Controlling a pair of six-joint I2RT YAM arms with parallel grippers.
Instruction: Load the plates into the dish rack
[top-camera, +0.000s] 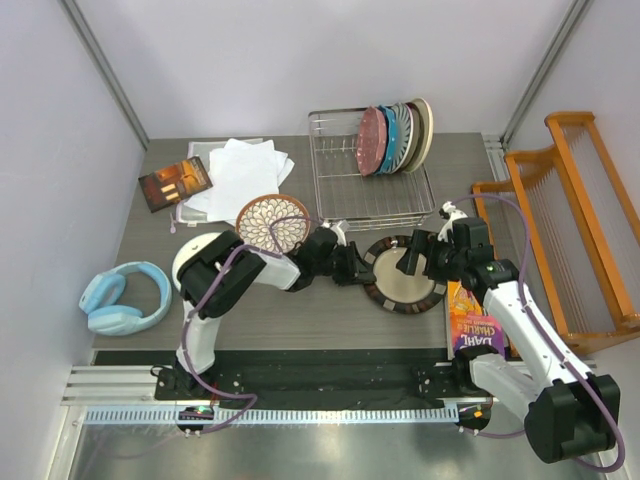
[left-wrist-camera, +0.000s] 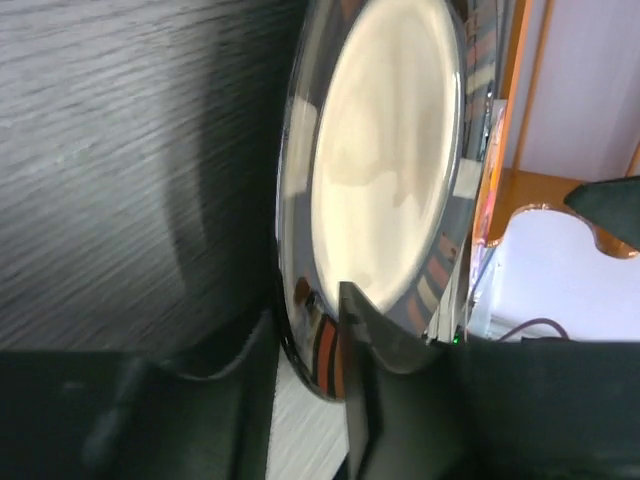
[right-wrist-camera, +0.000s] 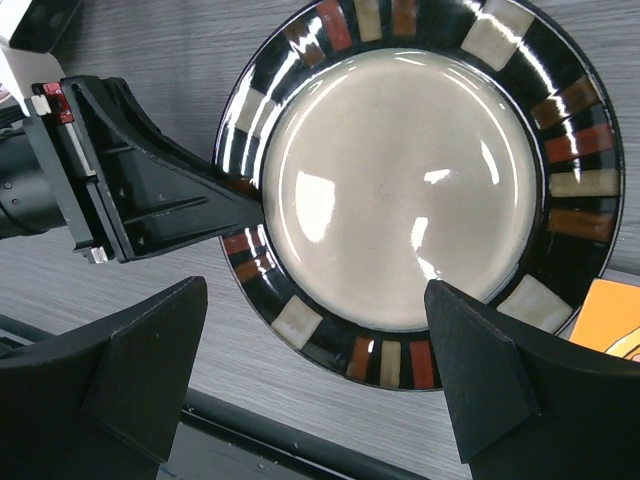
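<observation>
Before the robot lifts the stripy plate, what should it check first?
1. Left fingers pinching the dark-rimmed plate at its rim: ok.
2. Right fingers wide open over that plate, holding nothing: ok.
3. Free slots in the dish rack, left of the plates already loaded: ok.
4. Grip firm enough to carry the plate alone: cannot tell.
5. Petal plate far enough from the left arm's swing: cannot tell.
</observation>
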